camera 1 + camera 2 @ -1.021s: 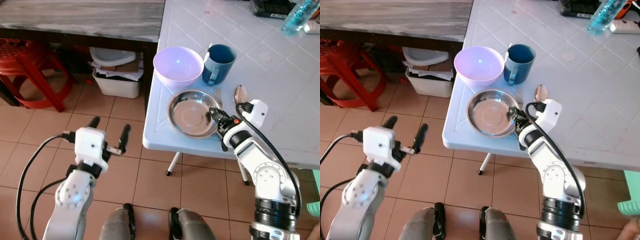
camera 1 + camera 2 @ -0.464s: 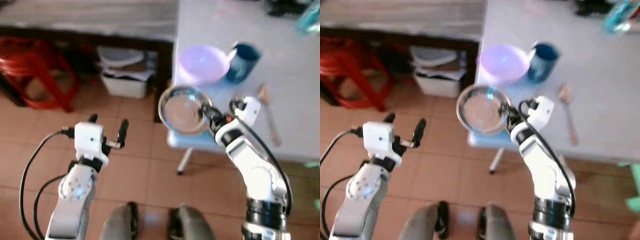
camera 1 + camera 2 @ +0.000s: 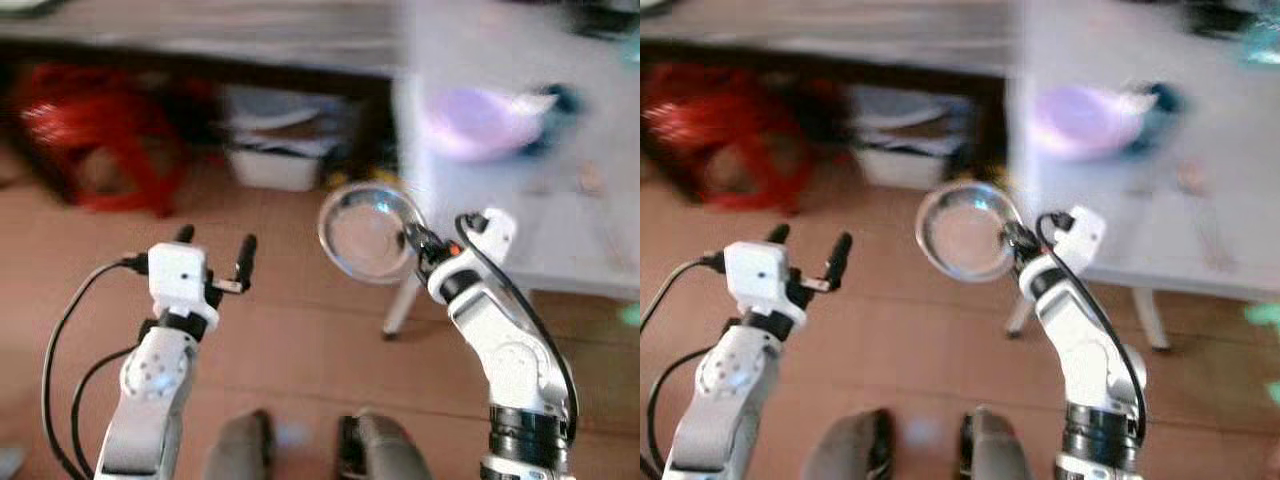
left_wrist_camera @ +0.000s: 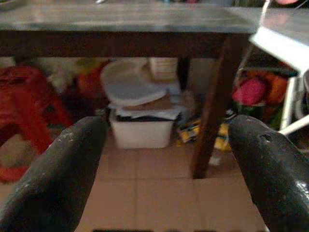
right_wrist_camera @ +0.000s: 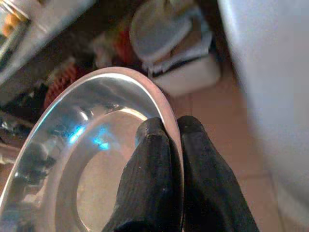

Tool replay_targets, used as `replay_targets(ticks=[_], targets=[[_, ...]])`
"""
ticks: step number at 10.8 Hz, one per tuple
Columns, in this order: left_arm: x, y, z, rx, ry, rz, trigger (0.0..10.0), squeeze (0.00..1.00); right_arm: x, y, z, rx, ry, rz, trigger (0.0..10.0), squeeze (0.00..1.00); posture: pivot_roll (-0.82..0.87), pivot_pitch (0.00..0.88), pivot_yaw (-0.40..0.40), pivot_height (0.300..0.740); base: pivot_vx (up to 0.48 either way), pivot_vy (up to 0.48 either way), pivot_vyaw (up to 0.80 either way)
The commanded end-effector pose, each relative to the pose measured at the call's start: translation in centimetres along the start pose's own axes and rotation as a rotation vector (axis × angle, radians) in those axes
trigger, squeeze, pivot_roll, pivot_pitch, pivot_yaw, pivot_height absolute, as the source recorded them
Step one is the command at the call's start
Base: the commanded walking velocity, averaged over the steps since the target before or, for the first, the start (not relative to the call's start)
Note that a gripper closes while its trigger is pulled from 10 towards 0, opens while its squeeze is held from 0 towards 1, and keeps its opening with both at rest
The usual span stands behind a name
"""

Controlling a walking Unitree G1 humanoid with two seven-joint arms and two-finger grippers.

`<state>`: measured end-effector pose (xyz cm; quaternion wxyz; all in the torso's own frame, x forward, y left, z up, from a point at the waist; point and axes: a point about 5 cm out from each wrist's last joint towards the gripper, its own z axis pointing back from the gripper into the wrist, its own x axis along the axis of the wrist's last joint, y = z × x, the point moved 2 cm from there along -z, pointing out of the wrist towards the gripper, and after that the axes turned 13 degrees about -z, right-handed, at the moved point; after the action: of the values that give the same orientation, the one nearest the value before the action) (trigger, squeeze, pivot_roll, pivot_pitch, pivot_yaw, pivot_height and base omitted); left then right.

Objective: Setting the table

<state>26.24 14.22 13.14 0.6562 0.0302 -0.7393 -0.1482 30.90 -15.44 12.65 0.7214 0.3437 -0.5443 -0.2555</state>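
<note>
While the head views are smeared with blur, the layout reads like this from left to right:

Red stool [image 3: 95, 150]: far left on the tiled floor, under the grey-topped table [image 4: 120, 19].
White bin [image 4: 142, 121]: under that grey table; the left wrist view shows it sharply, with a lid and papers piled on top, where the head views give only a pale smudge.
Left gripper [image 3: 212, 262]: held out over the floor, fingers [image 4: 63, 174] spread wide, nothing between them.
Steel plate [image 3: 368, 232]: off the table, tilted in the air over the floor just beside the white table [image 3: 520, 250] edge.
Right gripper [image 3: 412, 238]: the right wrist view shows its fingers [image 5: 154, 183] pressed together, pinching the plate's rim.
Purple bowl [image 3: 478, 122]: on the white table, blurred.
</note>
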Motion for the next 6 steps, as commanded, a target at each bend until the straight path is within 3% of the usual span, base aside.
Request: replay_targets(ticks=[1, 2, 4, 6], targets=[[0.1, -0.8, 0.1, -0.036, -0.008, 0.007, 10.0, 0.0, 0.4, -1.1, 0.7, -0.045, -0.032, 0.028, 0.0, 0.0, -0.05, 0.208, -0.026, 0.74, 0.0, 0.0, 0.0], [0.1, -0.8, 0.1, -0.041, -0.009, 0.003, 10.0, 0.0, 1.0, -0.7, 0.7, -0.035, -0.077, 0.095, 0.0, 0.0, -0.05, 0.208, -0.023, 0.74, 0.0, 0.0, 0.0], [-0.2, -0.8, -0.2, -0.03, 0.002, 0.022, 10.0, 0.0, 2.7, 1.3, 0.6, 0.025, -0.197, 0.343, 0.0, 0.0, -0.05, 0.197, -0.018, 0.74, 0.257, 0.405, 0.0], [-0.3, -0.5, -0.6, 0.021, 0.006, 0.012, 10.0, 0.0, 3.0, 2.0, 0.7, 0.054, -0.246, 0.449, 0.0, 0.0, -0.05, 0.189, -0.018, 0.74, 0.255, 0.407, 0.0]])
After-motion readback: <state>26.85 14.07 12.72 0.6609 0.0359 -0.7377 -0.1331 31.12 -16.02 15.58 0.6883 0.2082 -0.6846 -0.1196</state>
